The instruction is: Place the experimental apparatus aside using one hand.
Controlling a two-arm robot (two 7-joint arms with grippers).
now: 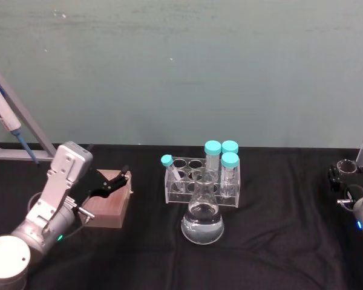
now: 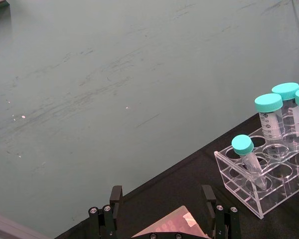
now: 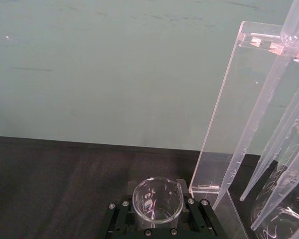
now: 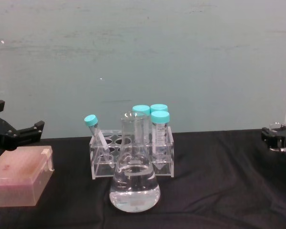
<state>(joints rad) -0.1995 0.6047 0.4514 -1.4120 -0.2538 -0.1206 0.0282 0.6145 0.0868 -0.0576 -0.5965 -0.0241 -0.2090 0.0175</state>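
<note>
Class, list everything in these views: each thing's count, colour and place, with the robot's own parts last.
conical flasks: two, clear; one holds clear liquid, table centre, in front of the rack; one far right, behind the stand's pipettes.
tube rack: one, clear, behind the centre flask.
capped tubes: four, teal caps; three upright on the rack's right, one tilted on its left.
box: one, pinkish, table left.
small beaker: one, clear, in the right gripper.
pipette stand: one, clear, beside the beaker.
left gripper: black, open, above the box.
right gripper: black, shut on the beaker, far right.
</note>
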